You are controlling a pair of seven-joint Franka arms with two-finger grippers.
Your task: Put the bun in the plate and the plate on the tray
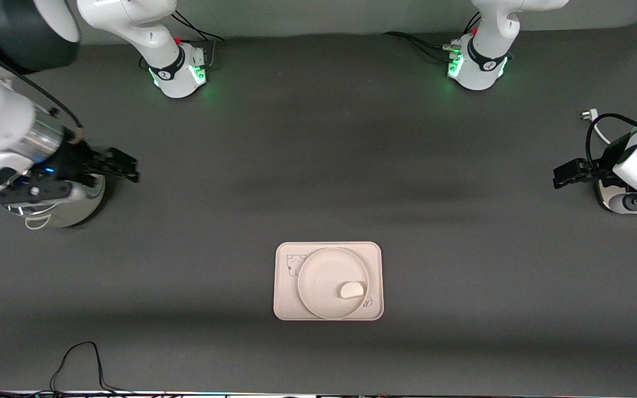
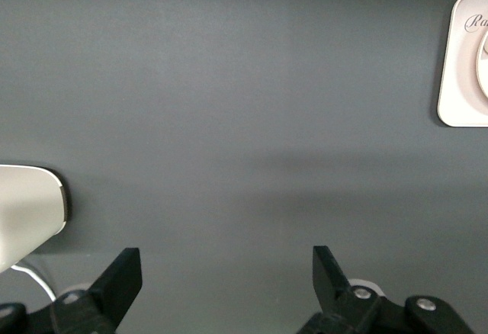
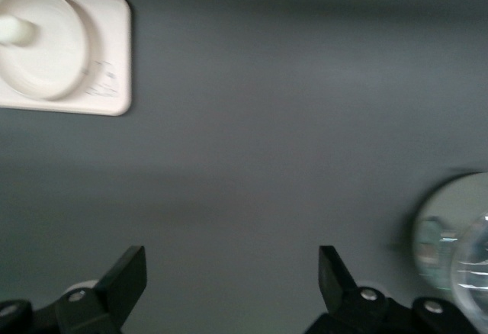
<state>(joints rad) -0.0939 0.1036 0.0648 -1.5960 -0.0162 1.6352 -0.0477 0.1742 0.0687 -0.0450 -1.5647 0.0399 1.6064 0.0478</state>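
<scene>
bun (image 1: 352, 289) at plate (image 1: 324, 276) 4 o'clock, plate on tray (image 1: 374, 254); left end effector (image 1: 564, 176) and right end effector (image 1: 125, 166) wide open, empty

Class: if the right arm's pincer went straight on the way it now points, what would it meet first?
The table top: the right pincer, open, points almost straight down at bare table; the tray lies nearer the front camera, seemingly off that line.

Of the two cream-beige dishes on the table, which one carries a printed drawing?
The tray, the rectangular one with rounded corners: a small animal drawing sits on its corner. The round plate resting on it is plain and holds the bun.
</scene>
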